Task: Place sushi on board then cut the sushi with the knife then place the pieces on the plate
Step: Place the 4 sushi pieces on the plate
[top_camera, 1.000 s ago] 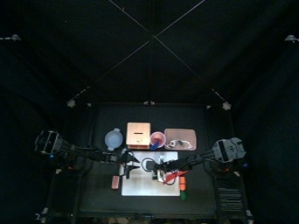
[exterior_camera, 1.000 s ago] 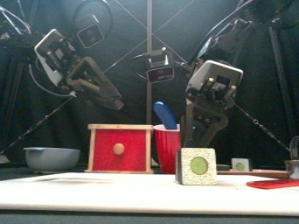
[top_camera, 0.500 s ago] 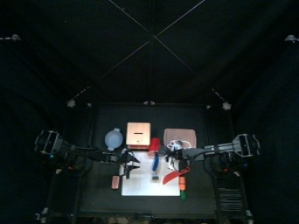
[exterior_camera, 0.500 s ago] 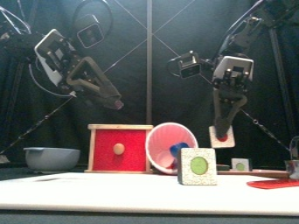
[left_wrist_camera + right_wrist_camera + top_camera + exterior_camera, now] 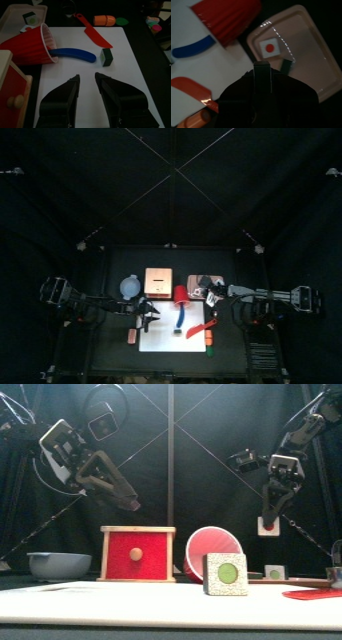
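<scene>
Right gripper (image 5: 273, 511) was clenched on one sushi piece (image 5: 269, 527), a pale block with a red centre, held high in the air on the table's right side, with the pink tray (image 5: 308, 55) below it in the right wrist view. Two other pieces (image 5: 30, 18) already lay on that tray, so the placing stage looked under way. The roll had evidently been separated, though nothing showed how. A fourth piece (image 5: 225, 574), pale-faced with a green centre, stood upright on the white cutting board (image 5: 127, 90), well apart from the tray and not yet carried over. Left gripper (image 5: 87, 76) hovered over the board with its jaws apart and nothing between them. A red cup (image 5: 211, 552) lay tipped on its side, its mouth toward the front. The blue knife (image 5: 72, 53) lay at the cup's mouth on the board, and the red knife (image 5: 95, 36) lay loose on the board too, near the fourth piece. By my reading, two things were left: to lower and release the carried block onto the tray, then to fetch the one on the board. Whether any more pieces existed I could not tell.
</scene>
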